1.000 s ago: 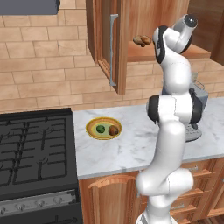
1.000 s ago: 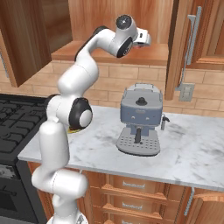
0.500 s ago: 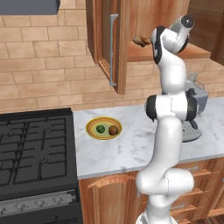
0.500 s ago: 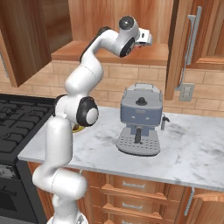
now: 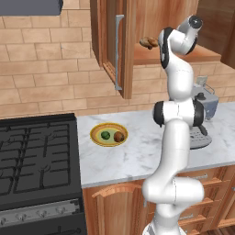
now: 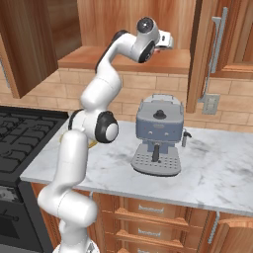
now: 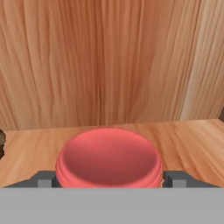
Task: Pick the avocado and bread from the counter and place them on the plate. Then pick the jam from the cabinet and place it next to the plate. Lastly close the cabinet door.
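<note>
The gripper (image 7: 109,178) stands open astride the jam (image 7: 108,158) on the cabinet (image 5: 137,27) shelf, fingertips (image 7: 43,179) flanking it; an off-centre squeeze could tip it.

Red jam (image 7: 108,157), yellow-rimmed plate (image 5: 96,136), grey-veined white counter (image 5: 137,156).

The arm (image 5: 176,137) is glossy white, built of rounded tubular links that swell at each joint, with dark grey to black bands and round black caps set into the joints. A small dark disc sits on the topmost joint. The base section is a fat white curved column. At the hand, the gripper (image 7: 109,177) has two small, blocky, dark grey fingertips (image 7: 43,178).
</note>
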You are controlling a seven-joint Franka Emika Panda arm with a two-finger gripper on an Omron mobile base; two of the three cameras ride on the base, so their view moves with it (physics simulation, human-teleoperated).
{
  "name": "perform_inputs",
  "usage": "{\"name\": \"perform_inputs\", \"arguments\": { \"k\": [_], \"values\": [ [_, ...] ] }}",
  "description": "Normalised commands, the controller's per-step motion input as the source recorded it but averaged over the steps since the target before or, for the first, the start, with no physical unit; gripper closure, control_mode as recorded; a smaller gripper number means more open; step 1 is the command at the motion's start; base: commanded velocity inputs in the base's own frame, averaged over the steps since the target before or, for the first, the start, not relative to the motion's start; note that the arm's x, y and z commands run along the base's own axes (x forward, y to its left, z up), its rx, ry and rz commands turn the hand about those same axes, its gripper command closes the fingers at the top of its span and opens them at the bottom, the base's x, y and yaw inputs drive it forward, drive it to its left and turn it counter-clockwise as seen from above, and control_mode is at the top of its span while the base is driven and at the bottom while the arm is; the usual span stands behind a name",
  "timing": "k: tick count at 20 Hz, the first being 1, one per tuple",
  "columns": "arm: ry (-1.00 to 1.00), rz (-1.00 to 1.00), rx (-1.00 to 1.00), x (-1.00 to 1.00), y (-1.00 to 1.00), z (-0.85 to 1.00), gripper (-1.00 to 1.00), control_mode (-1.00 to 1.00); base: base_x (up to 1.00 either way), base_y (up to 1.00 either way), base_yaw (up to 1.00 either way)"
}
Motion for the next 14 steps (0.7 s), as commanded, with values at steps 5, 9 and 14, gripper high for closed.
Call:
{"name": "perform_inputs", "arguments": {
  "k": [5,9,14],
  "values": [
    [-0.01,0.01,0.04,-0.48,0.04,-0.09,1.0,-1.0,0.0,0.0,0.0],
    [0.0,0.07,0.0,-0.99,0.31,-0.46,1.0,-1.0,0.0,0.0,0.0],
    [0.0,0.11,0.0,-1.0,0.56,-0.62,1.0,-1.0,0.0,0.0,0.0]
  ]
}}
